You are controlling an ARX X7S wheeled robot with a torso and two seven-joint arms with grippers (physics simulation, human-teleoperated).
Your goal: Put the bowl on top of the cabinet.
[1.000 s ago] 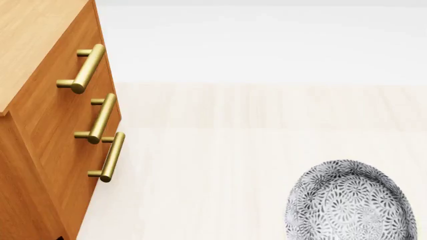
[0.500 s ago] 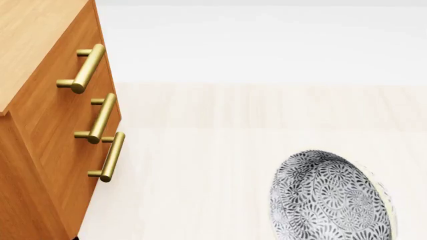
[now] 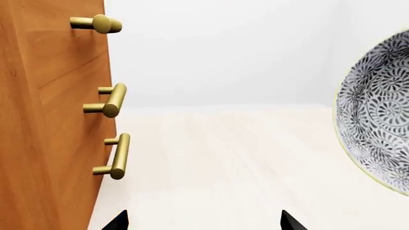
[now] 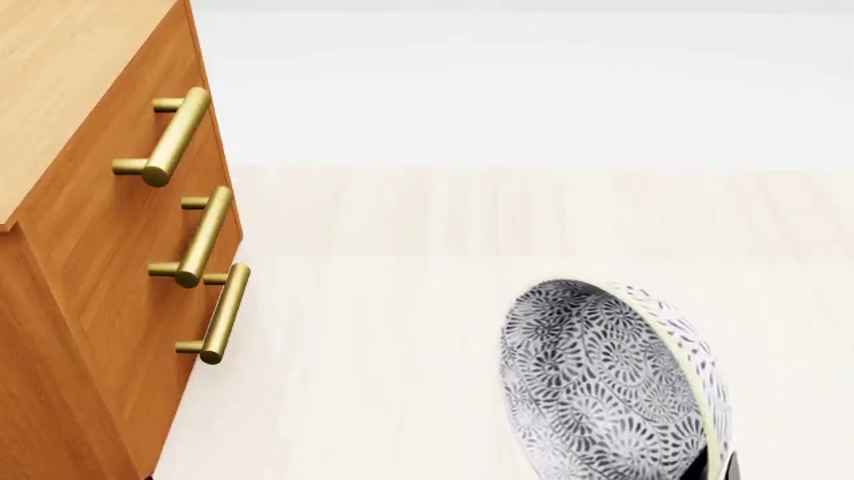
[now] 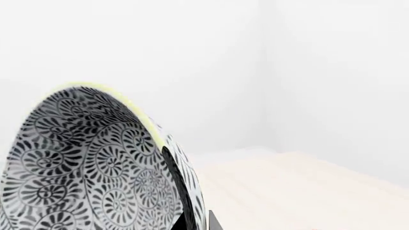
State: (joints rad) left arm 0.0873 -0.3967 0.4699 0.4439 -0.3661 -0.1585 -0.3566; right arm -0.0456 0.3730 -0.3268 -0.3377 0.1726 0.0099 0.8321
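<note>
Since the earlier head views the bowl point(image 4: 607, 385) has shifted left and a little higher in the view, and it has tipped up onto its edge, so its patterned hollow now faces left toward the cabinet point(image 4: 94, 250). The cabinet itself has not moved.

There is one cabinet, at the left, with three brass handles point(image 4: 167, 137) down its front and a lighter wood top. To its right lies bare pale floor point(image 4: 400, 300). There is one bowl, low at the right, well apart from the cabinet and below the level of its top.

The left gripper point(image 3: 203, 221) shows only two dark tips, spread apart with nothing between them. Of the right gripper point(image 5: 191, 215) only a dark finger shows, lying against the bowl's rim; the jaws appear to pinch that rim, holding the bowl clear of the floor.
</note>
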